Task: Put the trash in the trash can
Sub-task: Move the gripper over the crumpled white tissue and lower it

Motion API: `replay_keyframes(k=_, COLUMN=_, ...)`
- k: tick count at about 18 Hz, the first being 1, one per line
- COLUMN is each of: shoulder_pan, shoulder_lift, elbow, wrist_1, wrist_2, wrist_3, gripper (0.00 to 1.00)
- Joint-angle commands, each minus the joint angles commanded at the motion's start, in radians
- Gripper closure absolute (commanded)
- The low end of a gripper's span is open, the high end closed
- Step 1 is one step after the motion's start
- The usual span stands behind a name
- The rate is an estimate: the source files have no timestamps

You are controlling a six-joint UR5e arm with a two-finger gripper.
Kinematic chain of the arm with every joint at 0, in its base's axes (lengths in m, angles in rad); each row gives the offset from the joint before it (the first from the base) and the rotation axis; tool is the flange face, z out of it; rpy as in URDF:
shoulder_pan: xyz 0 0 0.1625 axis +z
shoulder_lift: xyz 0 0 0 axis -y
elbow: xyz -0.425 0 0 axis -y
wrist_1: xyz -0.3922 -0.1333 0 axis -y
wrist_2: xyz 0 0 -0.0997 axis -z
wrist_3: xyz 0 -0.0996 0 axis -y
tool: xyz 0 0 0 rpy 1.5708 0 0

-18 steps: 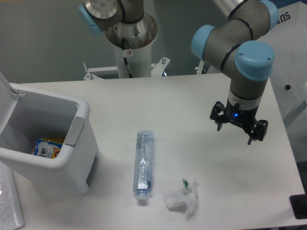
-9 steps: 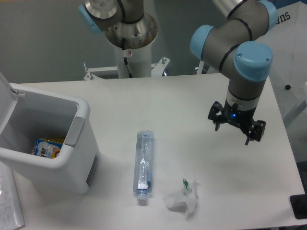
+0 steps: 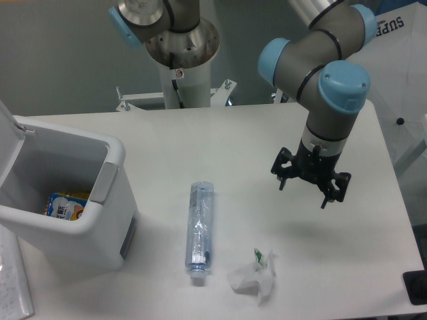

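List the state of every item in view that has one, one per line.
trash can: lid open, a colourful packet inside
plastic bottle: flattened, lying on the table
paper wad: crumpled, lying on the table, apart from the bottle
gripper: open, empty, above the table

Bottle [image 3: 199, 226] lies between trash can [image 3: 113, 155], left, and paper wad [image 3: 254, 280], right.

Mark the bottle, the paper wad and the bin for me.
bottle [image 3: 199, 231]: fixed camera, middle of its flattened body.
paper wad [image 3: 253, 280]: fixed camera, centre of the white crumple.
bin [image 3: 105, 184]: fixed camera, grey panel on its rim.
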Motion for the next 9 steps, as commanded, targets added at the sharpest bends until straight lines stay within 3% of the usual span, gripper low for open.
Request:
replay_keyframes(k=2, shoulder_pan=-0.017, shoulder_lift=-0.005, elbow=-0.003, wrist_1=0.006, wrist_2=-0.006, wrist_3=-0.049, gripper=0.00)
replay_keyframes(k=6, shoulder_pan=-0.049, shoulder_lift=-0.040, elbow=-0.015, wrist_1=0.086, wrist_2=-0.006, wrist_3=-0.143, gripper=0.00)
replay_keyframes(k=9, shoulder_pan=-0.094, shoulder_lift=-0.064, elbow=-0.023, wrist_1=0.098, wrist_2=0.000, wrist_3=-0.146, gripper=0.00)
